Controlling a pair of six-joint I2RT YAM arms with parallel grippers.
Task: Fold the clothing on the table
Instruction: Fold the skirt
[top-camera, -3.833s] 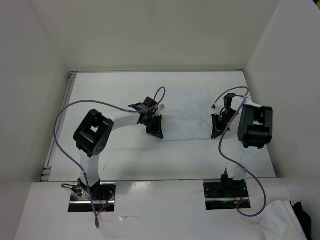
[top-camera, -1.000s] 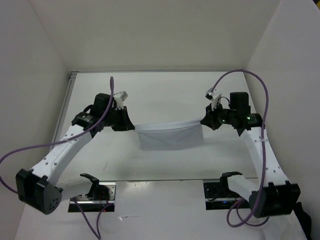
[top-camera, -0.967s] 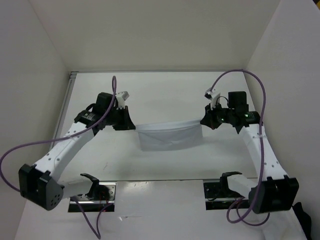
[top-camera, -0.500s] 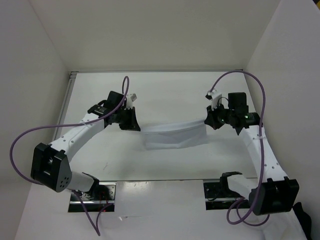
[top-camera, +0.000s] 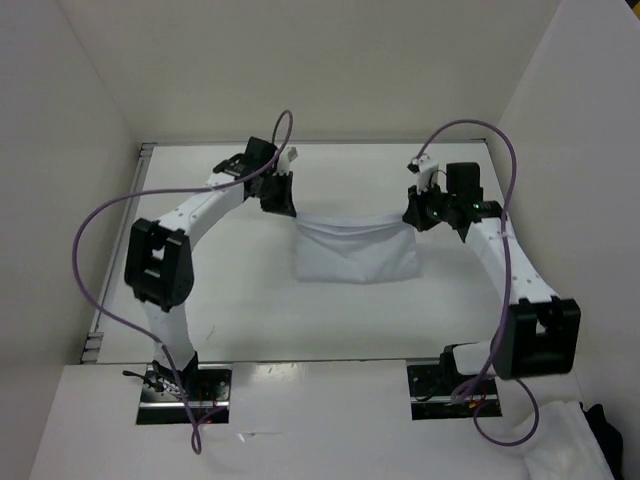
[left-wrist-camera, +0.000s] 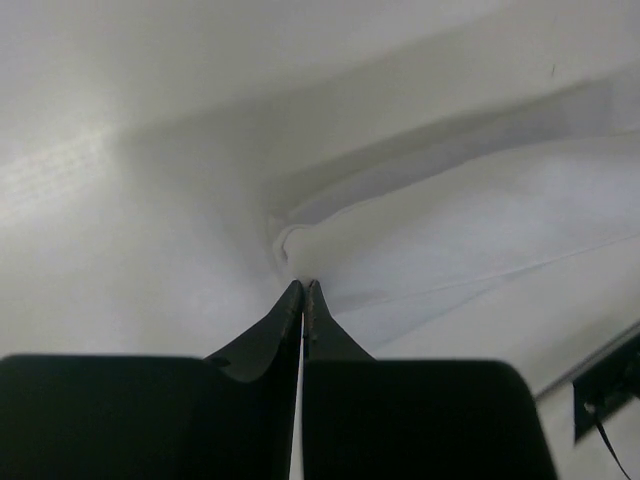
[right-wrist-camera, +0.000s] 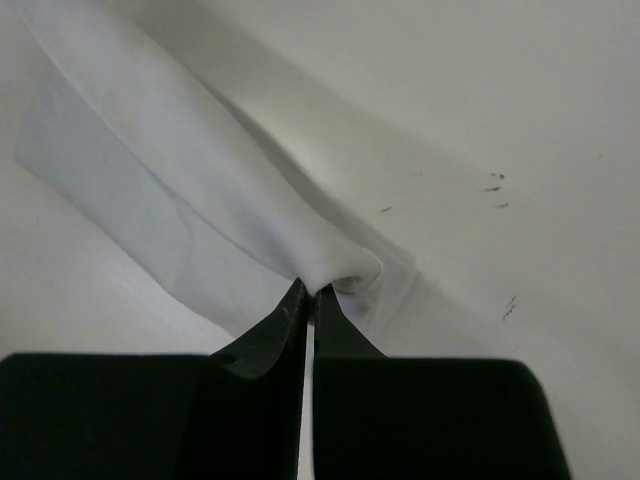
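Top external: left claw (top-camera: 289, 208) and right claw (top-camera: 411, 218) carried clothing (top-camera: 357, 257) farther back.

No text, label, brand or number can be read anywhere — none.

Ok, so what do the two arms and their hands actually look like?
The left arm and right arm are built of white links with chunky black joint housings, and a purple cable loops loosely along each. The left hand and right hand are black, each with two fingers tapering to thin points.
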